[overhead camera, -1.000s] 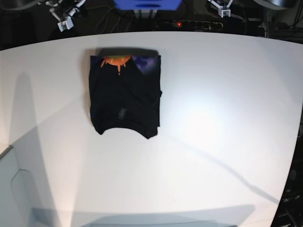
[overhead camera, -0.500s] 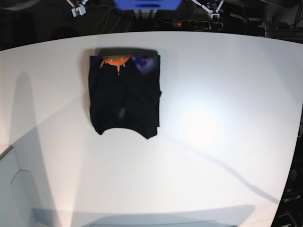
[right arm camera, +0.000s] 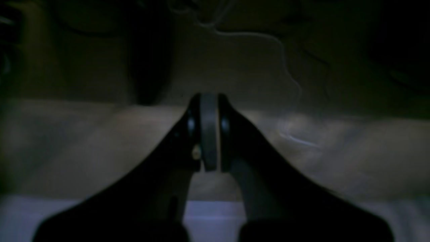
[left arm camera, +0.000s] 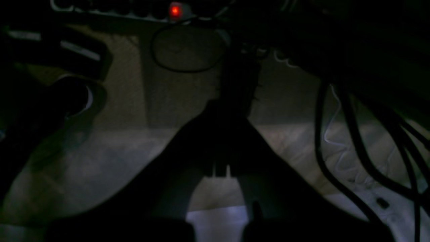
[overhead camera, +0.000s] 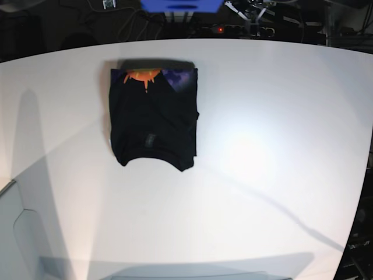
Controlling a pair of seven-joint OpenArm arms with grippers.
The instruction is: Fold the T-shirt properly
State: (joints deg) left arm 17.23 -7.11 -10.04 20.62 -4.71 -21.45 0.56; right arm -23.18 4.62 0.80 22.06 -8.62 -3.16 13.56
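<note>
**Two grippers closed and empty, T-shirt folded on the table**

Both arms sit off the table (overhead camera: 262, 146), beyond its far edge. Right gripper (right arm camera: 210, 134): pads pressed flat together, nothing between them. Left gripper (left arm camera: 231, 101): dark silhouette, fingers meeting at a point, holding nothing.

T-shirt (overhead camera: 154, 119) lies as a compact black rectangle on the table's far-left part, near the far edge; orange-and-purple print shows along its far end, curved neckline at the near end. Long axis runs far-to-near.

Judgement: the fold looks finished. The shirt lies nearward of both grippers; the right arm, on this side of the table, is likely nearer should any tidying be needed.
</note>
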